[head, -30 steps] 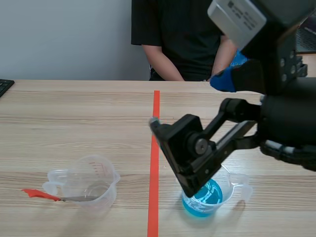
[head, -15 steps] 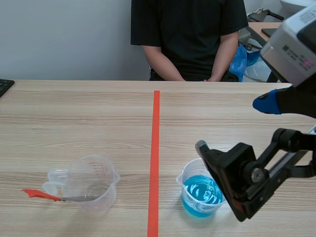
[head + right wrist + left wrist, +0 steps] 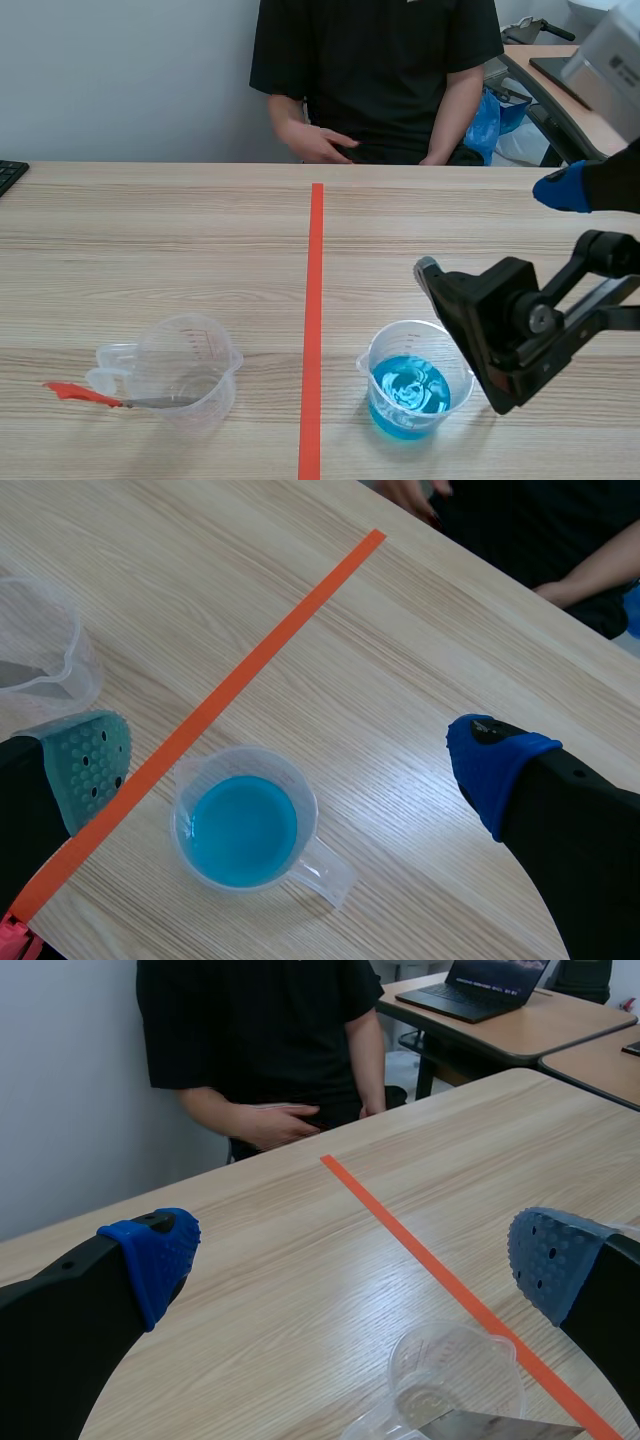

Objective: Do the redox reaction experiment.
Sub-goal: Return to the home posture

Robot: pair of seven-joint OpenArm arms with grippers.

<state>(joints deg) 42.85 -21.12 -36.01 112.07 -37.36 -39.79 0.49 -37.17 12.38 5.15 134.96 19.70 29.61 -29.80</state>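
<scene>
A clear plastic cup of blue liquid (image 3: 410,392) stands just right of the orange tape line. At the near left an empty-looking clear measuring cup (image 3: 185,370) holds a grey metal strip with a red end (image 3: 75,392). My right gripper (image 3: 495,228) hangs open, above and to the right of the blue cup. From the right wrist, the blue cup (image 3: 245,830) lies below, between the right gripper's (image 3: 290,765) spread fingers. My left gripper (image 3: 350,1260) is open with nothing in it, and the clear cup (image 3: 455,1375) is low ahead of it. The scene view does not show the left arm.
A person in a black shirt (image 3: 380,70) sits across the table with one hand (image 3: 320,145) at their stomach. A keyboard corner (image 3: 8,175) shows at the far left. Behind the person are a blue bag (image 3: 490,120) and another desk.
My right arm has pulled back to the right from over the blue cup, which now stands uncovered. The person's hand has lifted to their stomach.
</scene>
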